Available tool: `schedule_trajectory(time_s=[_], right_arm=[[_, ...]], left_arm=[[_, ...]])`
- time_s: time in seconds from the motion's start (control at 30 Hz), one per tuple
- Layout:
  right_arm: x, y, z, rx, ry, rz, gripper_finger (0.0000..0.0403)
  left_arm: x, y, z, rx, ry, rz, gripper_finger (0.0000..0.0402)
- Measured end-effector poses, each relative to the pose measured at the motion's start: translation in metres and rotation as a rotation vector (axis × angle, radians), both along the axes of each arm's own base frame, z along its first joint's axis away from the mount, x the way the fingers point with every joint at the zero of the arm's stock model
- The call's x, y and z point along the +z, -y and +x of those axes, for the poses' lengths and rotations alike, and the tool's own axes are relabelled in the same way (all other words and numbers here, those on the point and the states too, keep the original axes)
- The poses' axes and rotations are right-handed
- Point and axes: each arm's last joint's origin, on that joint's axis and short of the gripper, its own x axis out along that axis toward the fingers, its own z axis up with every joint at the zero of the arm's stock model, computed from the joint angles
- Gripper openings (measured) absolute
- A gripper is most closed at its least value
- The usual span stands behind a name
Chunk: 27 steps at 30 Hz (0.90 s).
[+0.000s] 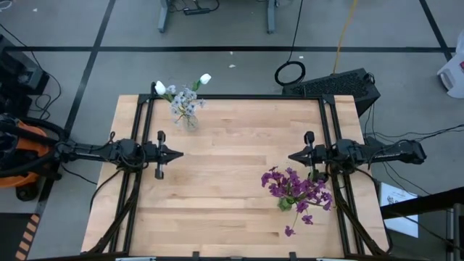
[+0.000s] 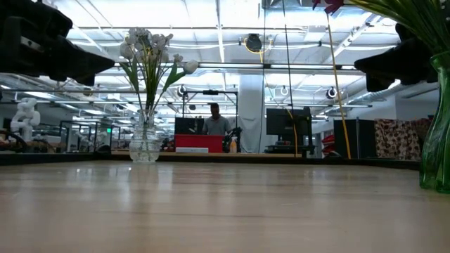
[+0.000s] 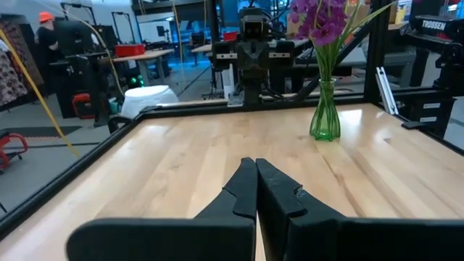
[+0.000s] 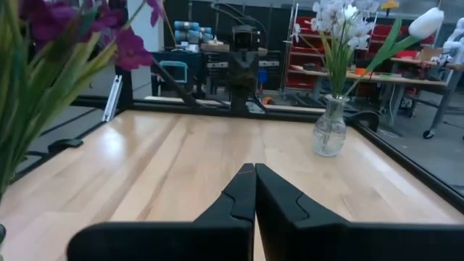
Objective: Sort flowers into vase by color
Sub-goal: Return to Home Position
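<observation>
Left gripper, fingers pressed together, hovers over the table at the high frame's left middle. It faces the right gripper, likewise closed, at right middle. Purple flowers stand upright in a green vase at lower right. White tulips and pale clusters stand, stalks vertical, in a clear vase at upper left. A "TROSSEN" label shows on dark equipment beyond the table.

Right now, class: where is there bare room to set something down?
Bare: the table middle, between left gripper and right gripper, and its near-left corner. Crowded: the clear vase at far left, the green vase at near right.
</observation>
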Motion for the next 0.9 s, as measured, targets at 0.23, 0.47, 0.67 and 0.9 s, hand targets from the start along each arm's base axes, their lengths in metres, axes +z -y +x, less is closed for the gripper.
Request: schedule_trajectory(time_s=[0.23, 0.47, 0.67, 0.9], right_arm=[[0.0020, 0.0005, -0.0080, 0.003, 0.038, -0.010, 0.0000], [0.0021, 0.0001, -0.0101, 0.021, 0.044, -0.020, 0.0000], [0.0023, 0.0002, -0.0101, 0.018, 0.046, -0.021, 0.0000], [0.0020, 0.0005, -0.0100, 0.007, 0.044, -0.037, 0.0000]], left_arm=[[-0.0009, 0.0001, 0.0006, 0.000, -0.011, -0.013, 0.0002], [-0.0013, 0.0001, 0.0008, 0.001, -0.015, -0.021, 0.0002], [-0.0019, 0.0001, 0.0012, 0.001, -0.023, -0.030, 0.0002], [-0.0024, 0.0001, 0.0015, 0.002, -0.028, -0.034, 0.0002]])
